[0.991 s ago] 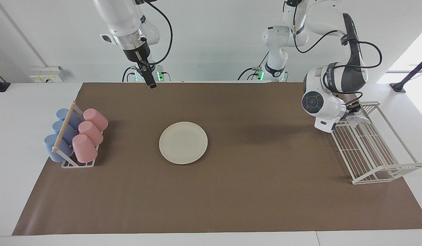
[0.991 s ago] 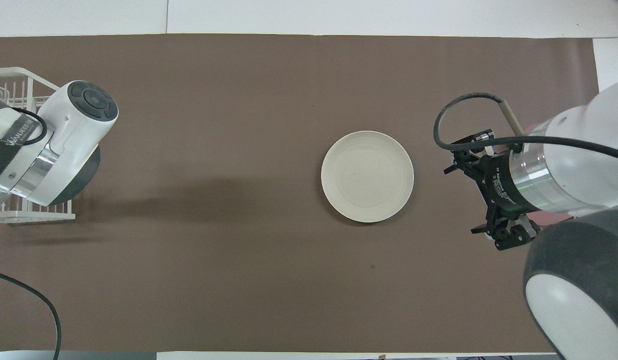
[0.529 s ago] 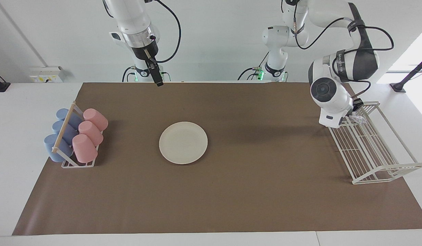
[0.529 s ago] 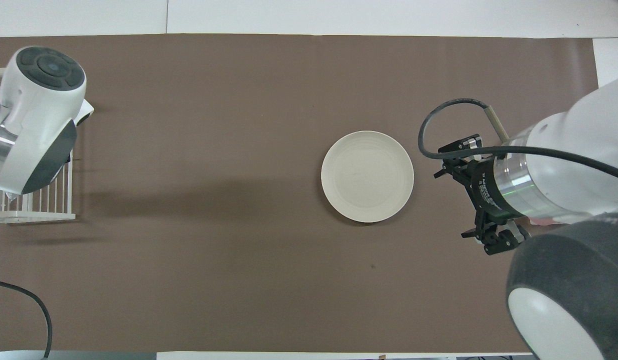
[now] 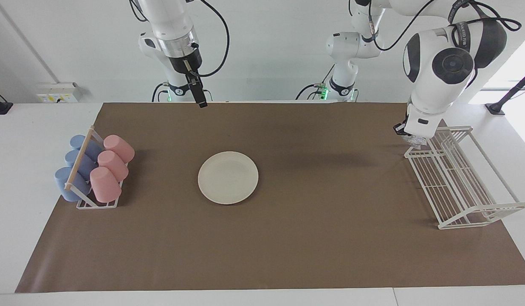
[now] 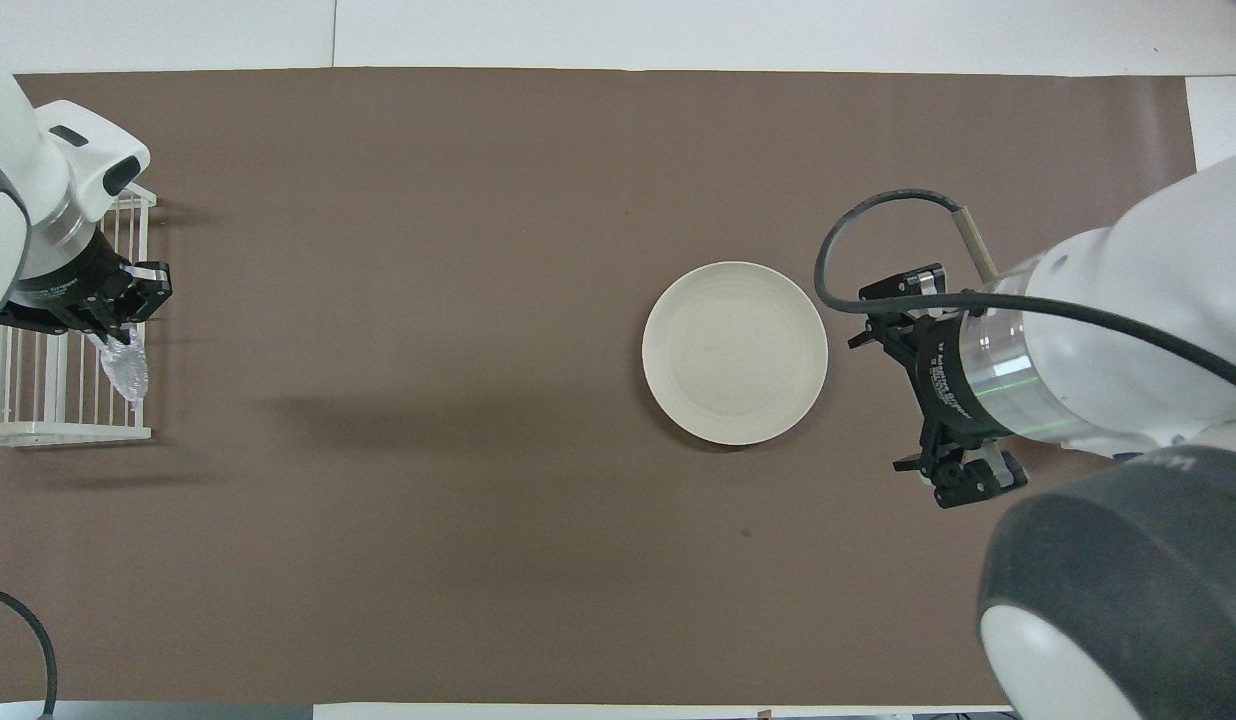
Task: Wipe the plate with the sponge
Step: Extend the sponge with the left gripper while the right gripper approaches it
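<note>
Brown mat (image 5: 313, 238) on white table; left hand (image 6: 118, 330) grips sponge (image 6: 125, 368), right hand open and empty.

L tool (image 5: 409, 135) mostly hidden behind its own wrist housing in facing view; fingers not visible there. Sponge (image 5: 416, 140) only partly shows below the wrist, shape unclear. In overhead view the wire rack (image 6: 58, 380) is cut off by the frame edge, part covered by L arm. R tool (image 5: 200, 98) wide open; in overhead its fingers show on either side of the wrist.
</note>
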You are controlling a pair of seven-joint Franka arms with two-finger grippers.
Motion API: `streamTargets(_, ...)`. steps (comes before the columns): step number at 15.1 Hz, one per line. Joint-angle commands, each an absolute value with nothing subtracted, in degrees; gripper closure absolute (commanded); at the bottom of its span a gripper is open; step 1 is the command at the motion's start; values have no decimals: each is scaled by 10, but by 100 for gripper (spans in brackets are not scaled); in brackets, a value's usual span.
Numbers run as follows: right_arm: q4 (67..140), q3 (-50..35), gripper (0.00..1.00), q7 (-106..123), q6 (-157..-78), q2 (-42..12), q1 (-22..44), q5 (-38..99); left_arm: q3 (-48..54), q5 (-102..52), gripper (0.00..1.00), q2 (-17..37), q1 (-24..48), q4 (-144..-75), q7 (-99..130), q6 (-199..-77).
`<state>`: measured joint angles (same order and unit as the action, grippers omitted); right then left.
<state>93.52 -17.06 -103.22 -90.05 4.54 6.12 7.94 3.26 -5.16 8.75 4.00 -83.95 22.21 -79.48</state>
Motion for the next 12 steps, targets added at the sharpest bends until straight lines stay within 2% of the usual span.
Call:
streamTargets(1,961,-173,0,-1086,-945,61,83,86,33,-188,100,70,10,-846,230,-787)
streamTargets(4,998,-173,0,-1094,-972,80,103,86,33,-339,100,27,-10,-944,226,-844)
streamTargets(7,1004,-175,0,-1095,-976,83,103,88,33,-479,100,-43,-9,-1090,183,-952)
streamTargets(9,1002,-175,0,-1136,-999,82,114,112,33,-568,100,-93,-9,-1183,110,-980)
streamTargets(12,1005,-176,0,-1198,-1044,74,157,140,34,-656,100,-141,0,-1264,20,-990)
